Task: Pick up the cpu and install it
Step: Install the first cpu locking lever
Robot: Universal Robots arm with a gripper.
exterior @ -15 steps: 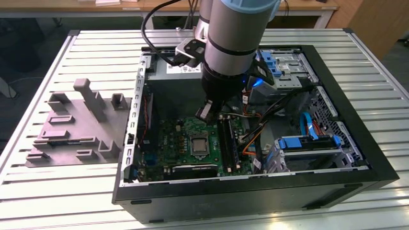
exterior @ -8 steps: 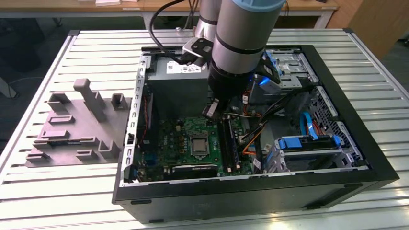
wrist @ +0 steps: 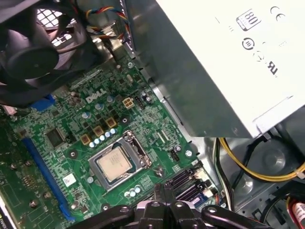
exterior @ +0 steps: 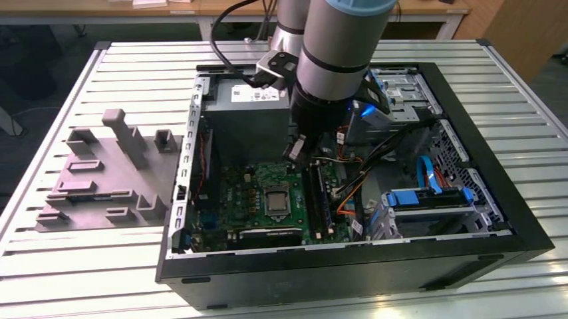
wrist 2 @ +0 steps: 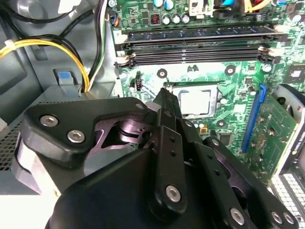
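Inside the open computer case (exterior: 497, 219), in the exterior view, the arm hung over the motherboard (exterior: 239, 199). Both wrist views showed the cpu (wrist: 116, 163) seated in its socket (wrist: 97, 174), beside the power supply (wrist: 190, 67); the hand (wrist 2: 164, 98) hovered near it, clenched on nothing.

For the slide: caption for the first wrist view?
Cpu seated in the motherboard socket, gripper just above, power supply alongside.

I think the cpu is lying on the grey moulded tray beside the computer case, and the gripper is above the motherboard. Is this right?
Not quite. The cpu sits in the motherboard's socket, as the first wrist view shows, not on the tray. The gripper is indeed above the motherboard.
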